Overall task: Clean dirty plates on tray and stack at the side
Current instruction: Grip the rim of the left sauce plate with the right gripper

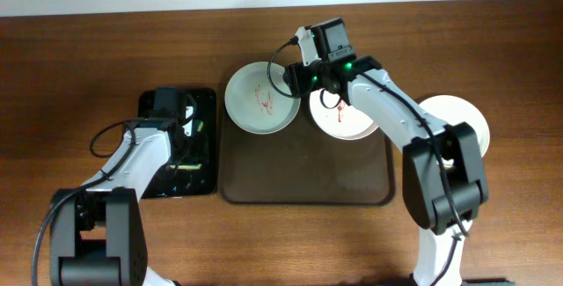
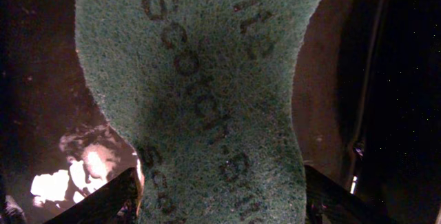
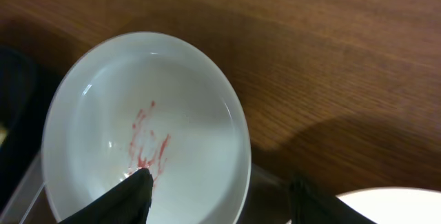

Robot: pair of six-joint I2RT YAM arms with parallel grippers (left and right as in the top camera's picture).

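Observation:
The dark brown tray [image 1: 303, 180] lies mid-table. A pale green plate [image 1: 259, 97] with red smears sits at its far left corner. It also shows in the right wrist view [image 3: 145, 127]. A pinkish-white plate [image 1: 347, 119] with a red smear sits at the far right and shows in the right wrist view [image 3: 393, 207]. A white plate [image 1: 457, 119] lies on the table to the right of the tray. My right gripper [image 1: 297, 77] [image 3: 220, 179] is open, with one finger inside the green plate's right rim and one outside. My left gripper [image 1: 180, 123] [image 2: 220, 182] is open around a green sponge [image 2: 200, 93].
A smaller black tray [image 1: 207, 158] lies left of the brown tray, under my left gripper and the sponge. The right arm reaches over the pinkish-white plate and part of the white plate. Brown wooden table [image 1: 70, 75] surrounds everything.

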